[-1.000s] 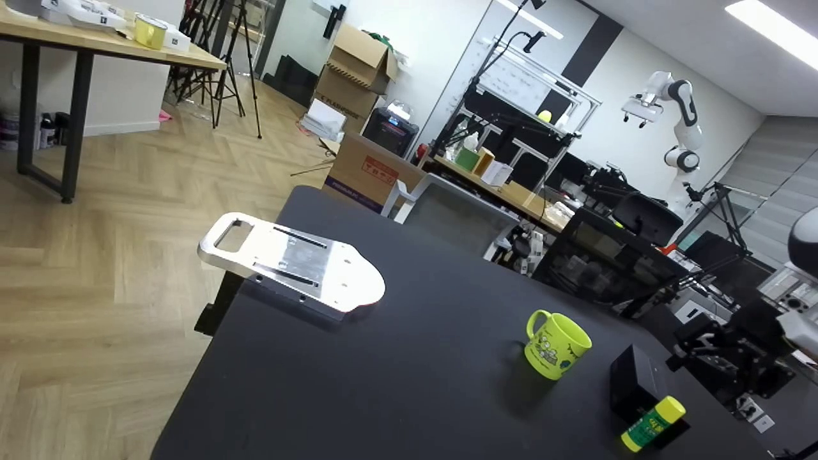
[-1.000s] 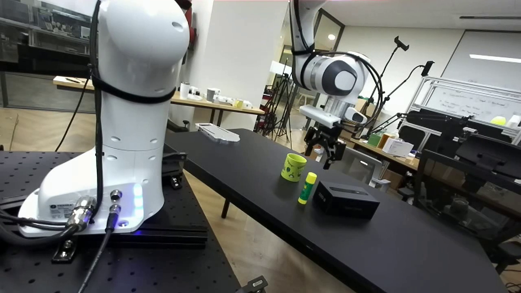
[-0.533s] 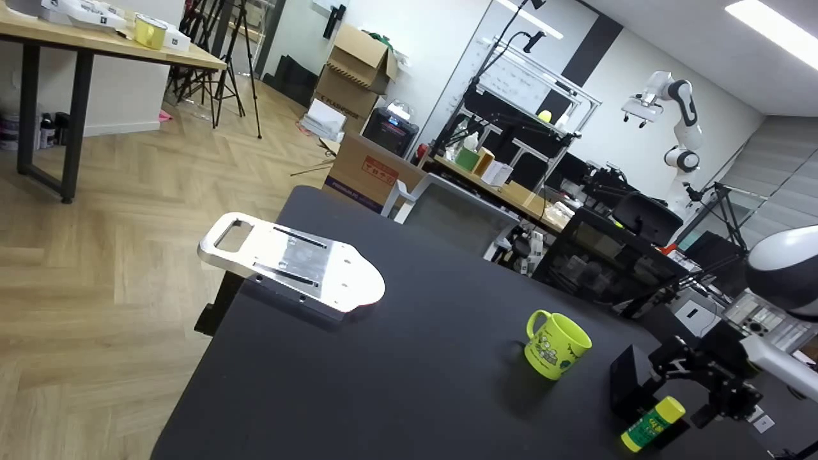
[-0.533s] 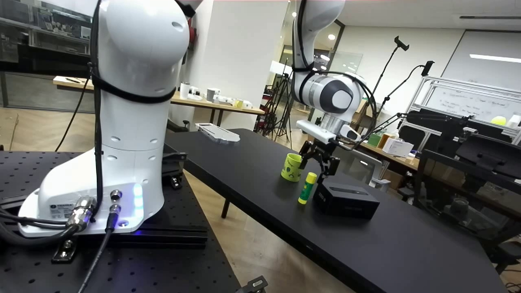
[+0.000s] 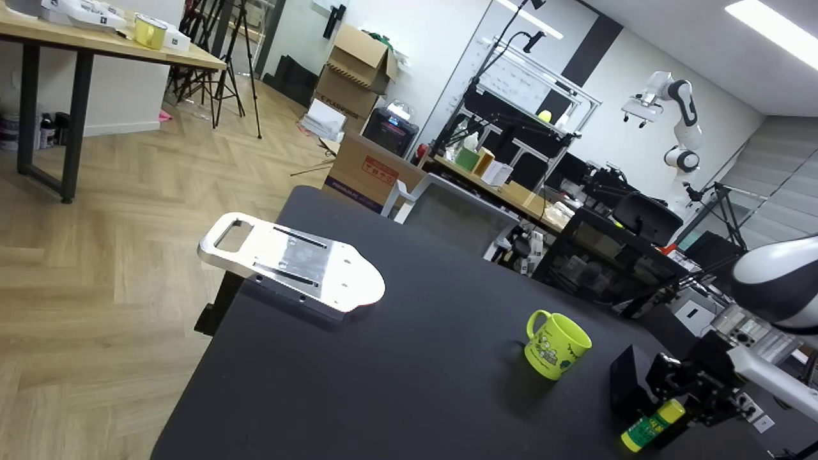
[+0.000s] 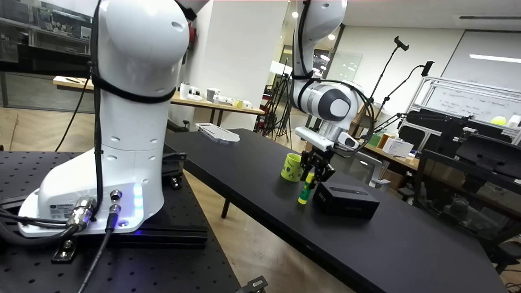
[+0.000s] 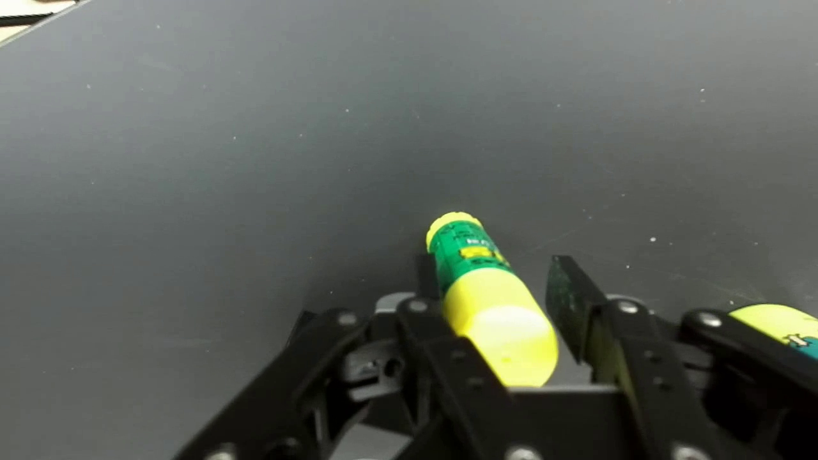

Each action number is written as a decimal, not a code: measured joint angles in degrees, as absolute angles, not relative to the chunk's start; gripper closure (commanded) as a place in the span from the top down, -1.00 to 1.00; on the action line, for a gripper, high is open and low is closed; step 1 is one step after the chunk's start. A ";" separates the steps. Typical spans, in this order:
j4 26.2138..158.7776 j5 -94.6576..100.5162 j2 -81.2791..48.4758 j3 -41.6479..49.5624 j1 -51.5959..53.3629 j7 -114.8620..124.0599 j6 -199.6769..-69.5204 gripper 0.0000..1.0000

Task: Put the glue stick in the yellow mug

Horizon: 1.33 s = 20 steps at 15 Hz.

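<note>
The glue stick [image 7: 495, 313], green with a yellow cap and base, stands upright on the dark table in both exterior views. My gripper [image 7: 493, 267] is around its upper part, one finger on each side. In the wrist view a gap shows between the stick and the right-hand finger pad [image 7: 565, 300]; whether the left-hand finger touches the stick I cannot tell. The yellow mug [image 5: 556, 348] stands upright close by, lime-yellow with a printed drawing and a side handle. Only a sliver of the mug [image 7: 776, 324] shows at the right edge of the wrist view.
A black box [image 6: 346, 201] lies right beside the glue stick, close to the gripper. Farther off, a flat silver metal plate [image 5: 307, 262] rests at the table's end. A chair [image 5: 454, 211] stands against the table's far side.
The arm has come down over the glue stick, and the fingers have drawn nearer to each other on either side of it. Glue stick, mug and box have stayed where they were.
</note>
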<state>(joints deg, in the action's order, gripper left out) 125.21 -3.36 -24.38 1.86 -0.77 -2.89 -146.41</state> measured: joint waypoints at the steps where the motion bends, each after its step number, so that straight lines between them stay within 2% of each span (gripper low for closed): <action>1: 125.07 -3.40 -24.38 1.90 -0.80 -2.78 -146.06 -0.79; 10: 120.04 -5.50 -20.27 0.82 -1.18 -2.65 -138.59 -0.81; 20: 116.51 -11.25 -14.57 -5.79 2.27 -2.72 -135.31 -0.81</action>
